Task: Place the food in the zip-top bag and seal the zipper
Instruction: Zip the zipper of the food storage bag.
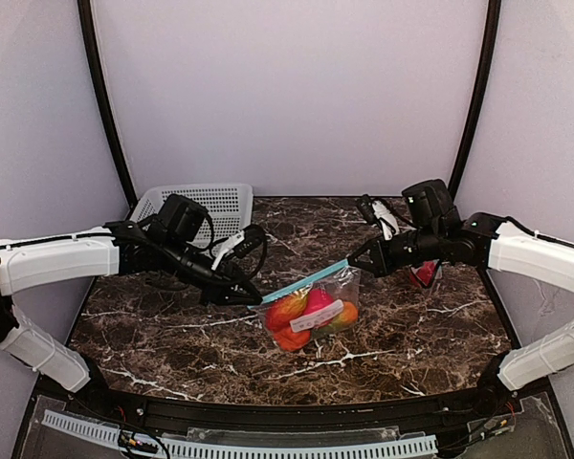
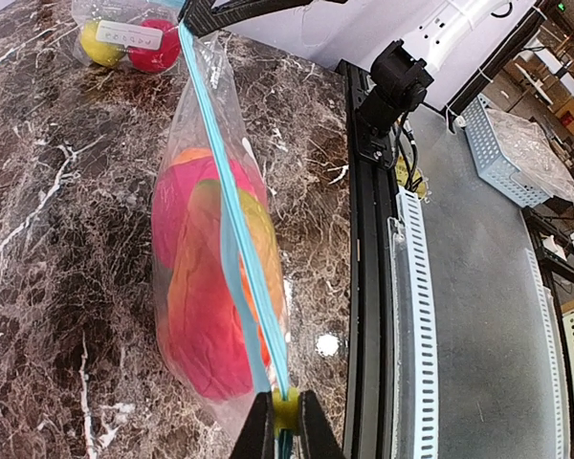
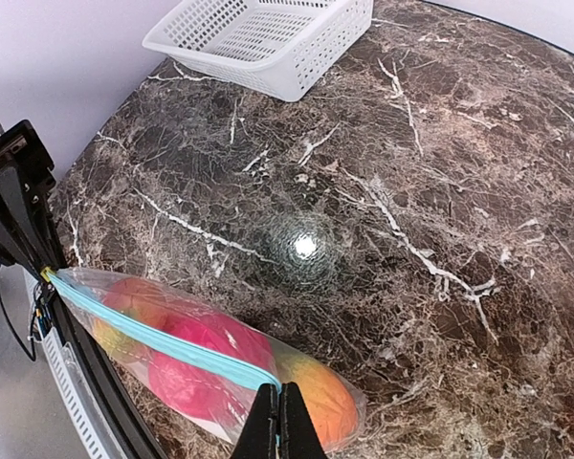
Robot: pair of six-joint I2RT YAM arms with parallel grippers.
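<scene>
At the far left, a white mesh plastic basket [image 1: 199, 205] is sitting at the back of the dark marbled table [image 1: 172, 344], apart from the work. The left gripper [image 1: 247, 295] is pinching one end of the clear zip-top bag [image 1: 311, 306], its fingers clamped on a small yellow piece [image 2: 285, 409] at the end of the teal zipper strip [image 2: 231, 239]. From that grip the strip is running taut across to the right, and the bag is hanging below it with its belly resting on the table. Inside, the red, pink and orange rounded toy fruits [image 1: 289, 312] are lying packed together, so the loading part looks done. The right gripper [image 1: 356, 265] is clenched on the opposite end of the same strip, its fingers fully together around the thin plastic. Pulling the two ends apart is probably meant to hold the mouth straight and flat so the tracks can meet. In the left wrist view the teal strip seems to split into two lines partway along, so whether the seal is complete cannot be told. Behind the right arm, a second small clear bag [image 1: 423, 275] of fruit is lying untouched.
</scene>
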